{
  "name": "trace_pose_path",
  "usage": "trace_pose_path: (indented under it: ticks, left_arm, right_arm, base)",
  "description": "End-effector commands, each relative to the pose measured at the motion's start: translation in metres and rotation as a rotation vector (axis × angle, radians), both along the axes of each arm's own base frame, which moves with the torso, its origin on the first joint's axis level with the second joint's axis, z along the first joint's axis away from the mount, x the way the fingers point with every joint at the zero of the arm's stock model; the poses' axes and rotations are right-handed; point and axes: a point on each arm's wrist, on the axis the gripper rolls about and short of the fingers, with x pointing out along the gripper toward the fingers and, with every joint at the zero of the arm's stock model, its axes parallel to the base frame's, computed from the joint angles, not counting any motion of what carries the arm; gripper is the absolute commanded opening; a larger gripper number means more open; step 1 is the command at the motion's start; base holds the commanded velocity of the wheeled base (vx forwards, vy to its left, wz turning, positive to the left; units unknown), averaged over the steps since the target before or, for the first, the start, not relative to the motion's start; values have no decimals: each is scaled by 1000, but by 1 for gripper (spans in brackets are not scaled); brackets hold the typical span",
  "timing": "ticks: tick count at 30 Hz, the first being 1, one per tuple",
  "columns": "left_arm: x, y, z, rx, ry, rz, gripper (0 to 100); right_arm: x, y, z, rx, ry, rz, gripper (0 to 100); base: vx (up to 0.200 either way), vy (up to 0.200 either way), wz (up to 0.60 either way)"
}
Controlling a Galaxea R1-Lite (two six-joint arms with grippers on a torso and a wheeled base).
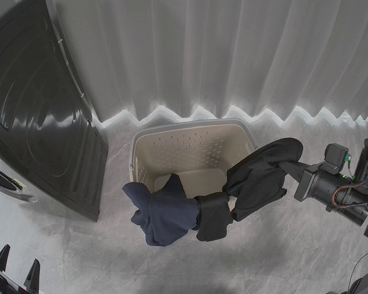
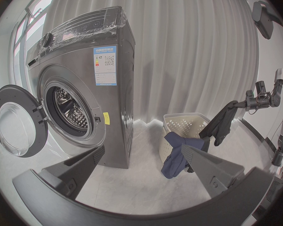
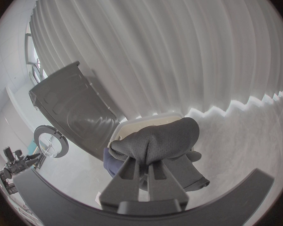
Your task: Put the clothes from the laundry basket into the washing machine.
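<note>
A beige laundry basket (image 1: 192, 128) stands on the floor before the curtain. My right gripper (image 1: 283, 166) is shut on a black garment (image 1: 257, 176), lifted above the basket's right rim, its lower end trailing over the front edge. The same black garment (image 3: 160, 142) bunches around the fingers (image 3: 129, 176). A navy garment (image 1: 165, 211) hangs over the basket's front rim. The washing machine (image 2: 85, 79) stands to the left with its round door (image 2: 17, 120) swung open and the drum (image 2: 69, 110) exposed. My left gripper (image 2: 141, 154) is open, low at the near left, far from the basket (image 2: 182, 123).
A white curtain (image 1: 216, 45) runs along the back wall. The washing machine's dark side panel (image 1: 41, 103) stands left of the basket. Grey floor (image 1: 253, 258) lies bare in front of the basket and to its right.
</note>
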Motion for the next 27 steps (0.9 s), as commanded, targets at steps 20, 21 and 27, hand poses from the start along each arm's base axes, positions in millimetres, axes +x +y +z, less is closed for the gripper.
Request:
trace_pose_path:
  ticks: [20,21,27]
  left_arm:
    - [0,0,-5,2,4,-3,100]
    - [0,0,-5,2,6,-3,100]
    - [0,0,-5,2,4,-5,100]
  right_arm:
    - [-16,-11,26,43,-116,-2,0]
    - [-16,-11,26,44,-118,-1,0]
    - [-19,-10,30,54,-132,21,0]
  base:
    - [-190,0,0]
    - [-200,0,0]
    - [-33,0,0]
